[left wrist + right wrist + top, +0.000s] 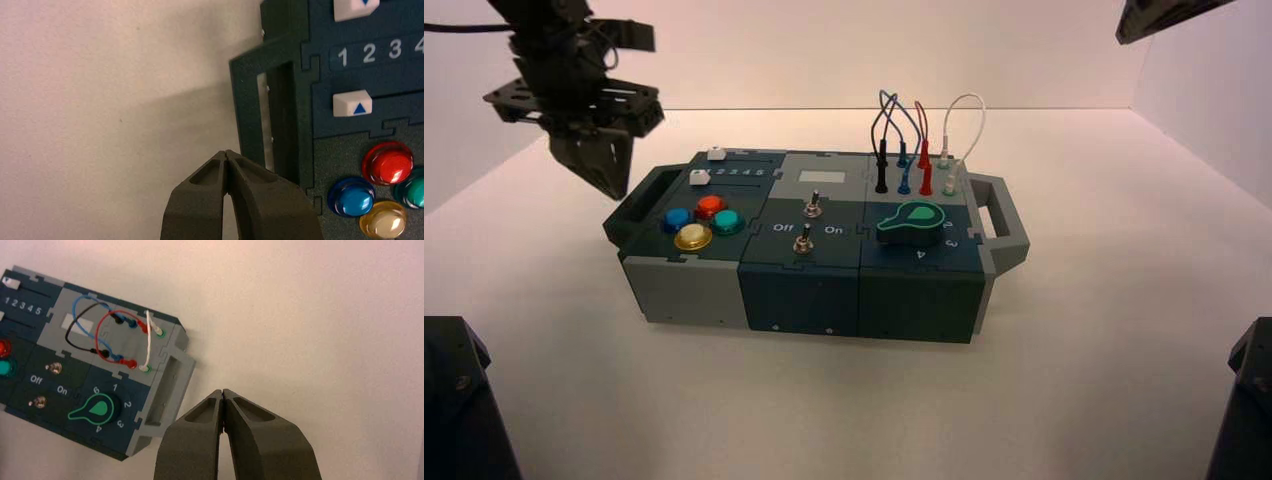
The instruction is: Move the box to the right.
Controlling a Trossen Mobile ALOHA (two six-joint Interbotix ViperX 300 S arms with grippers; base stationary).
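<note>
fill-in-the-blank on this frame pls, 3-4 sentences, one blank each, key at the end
1. The left gripper hovers beside the box's ____ handle.
2. Both grippers' fingers are ____; the right gripper is over the table beyond the grey handle.
3. The green knob sits next to the ____ handle.
4. The button nearest the left gripper is ____.

Missing words: left; shut; right; blue

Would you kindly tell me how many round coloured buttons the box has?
4, clustered at the box's left end: red button at the back, blue leftmost, green rightmost, yellow nearest the front.
</note>
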